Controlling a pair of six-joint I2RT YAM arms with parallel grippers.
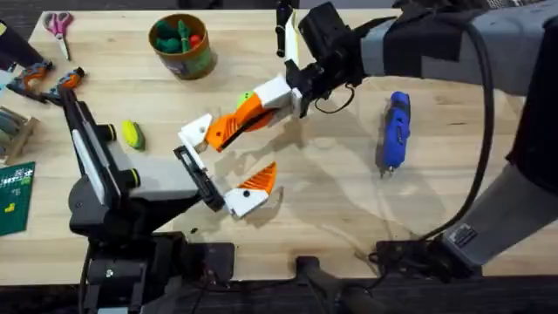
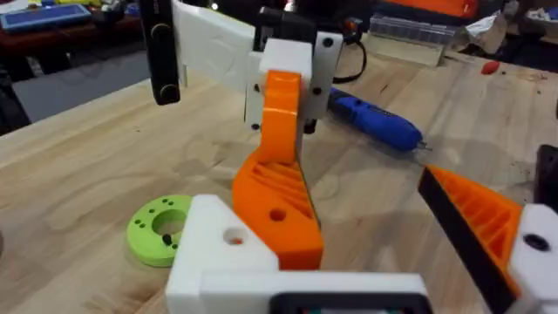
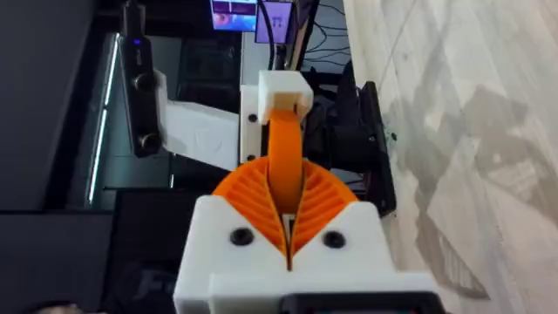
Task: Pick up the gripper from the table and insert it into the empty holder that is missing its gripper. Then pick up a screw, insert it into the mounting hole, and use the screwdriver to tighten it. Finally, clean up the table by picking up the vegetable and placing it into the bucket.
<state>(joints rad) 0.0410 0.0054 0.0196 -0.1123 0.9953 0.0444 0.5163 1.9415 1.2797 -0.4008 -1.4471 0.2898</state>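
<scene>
- My right gripper [image 3: 288, 228] is clamped on the orange gripper tip [image 1: 237, 122].
- I should seat it squarely in my open left gripper's [image 1: 224, 167] empty holder [image 2: 222, 247], hole aligned.

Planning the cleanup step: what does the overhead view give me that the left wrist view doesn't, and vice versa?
Overhead adds the vegetable on the table's left side and the bucket at the far side. Left wrist adds the green disc beside the empty holder. Both have the right claw shut on the gripper, and the screwdriver lying flat.
</scene>
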